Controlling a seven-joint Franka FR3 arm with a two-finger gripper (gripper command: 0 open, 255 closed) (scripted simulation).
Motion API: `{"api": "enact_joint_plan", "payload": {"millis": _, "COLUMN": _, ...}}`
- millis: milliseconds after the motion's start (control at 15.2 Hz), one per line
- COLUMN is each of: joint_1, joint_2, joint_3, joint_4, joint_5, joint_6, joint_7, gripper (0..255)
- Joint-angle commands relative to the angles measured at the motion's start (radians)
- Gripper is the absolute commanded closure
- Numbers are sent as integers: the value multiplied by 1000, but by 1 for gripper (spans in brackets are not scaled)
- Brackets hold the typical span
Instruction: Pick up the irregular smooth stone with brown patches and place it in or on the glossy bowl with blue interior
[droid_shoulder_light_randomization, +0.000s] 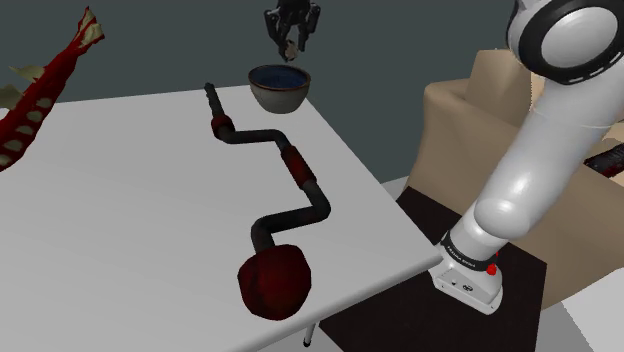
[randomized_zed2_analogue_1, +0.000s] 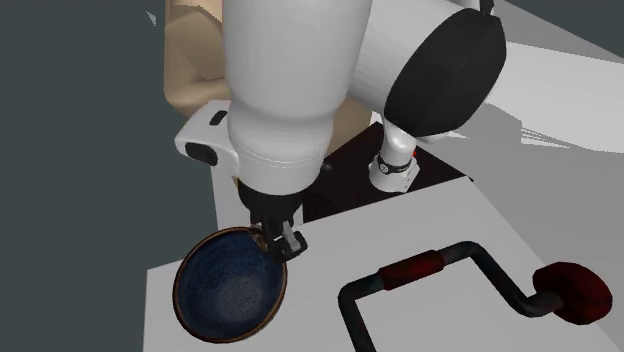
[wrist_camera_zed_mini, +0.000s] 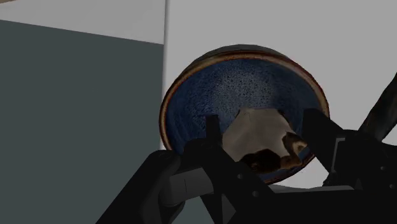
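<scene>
Two fingers: the black pincer (wrist_camera_zed_mini: 262, 127) is pinching the stone (wrist_camera_zed_mini: 257, 135), one finger on each side.
Stone: it is pale and lumpy, with brown patches at its low end. It is up in the air in the pincer, over the bowl (wrist_camera_zed_mini: 242, 83), and not touching it.
Bowl: it is blue and speckled inside, with a brown rim. It sits at the far corner of the white table (droid_shoulder_light_randomization: 120, 220), close to the edge.
Height: in the shoulder view the pincer (droid_shoulder_light_randomization: 292, 38) hangs above the bowl (droid_shoulder_light_randomization: 280, 98), with some air between them.
Step now: I think the carrying is almost done and letting go comes next.
How to do it well: the stone looks nearer the rim than the middle, so move it a little toward the middle first. Then go down slowly until the stone is low inside the blue part. Spread the fingers gently so the stone does not bounce out.
Watch out: the bowl is by the table edge, so a bump on its rim could push it off.
Other things: a long bent crank tool (droid_shoulder_light_randomization: 290, 170) with a dark red knob (droid_shoulder_light_randomization: 273, 283) lies on the table. It is well apart from the bowl, so leave it alone.
</scene>
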Motion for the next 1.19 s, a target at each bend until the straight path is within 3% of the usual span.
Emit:
{"api": "enact_joint_plan", "payload": {"millis": 0, "joint_1": 8, "joint_2": 94, "joint_3": -4, "joint_4": 126, "joint_5": -35, "joint_6": -36, "joint_7": -14, "gripper": 255}}
{"api": "enact_joint_plan", "payload": {"millis": 132, "joint_1": 31, "joint_2": 212, "joint_3": -12, "joint_4": 294, "joint_5": -78, "joint_6": -90, "joint_7": -33, "gripper": 255}}
{"api": "enact_joint_plan", "payload": {"millis": 1122, "joint_1": -19, "joint_2": 120, "joint_3": -17, "joint_4": -44, "joint_5": -42, "joint_6": 159, "joint_7": -7, "gripper": 255}}
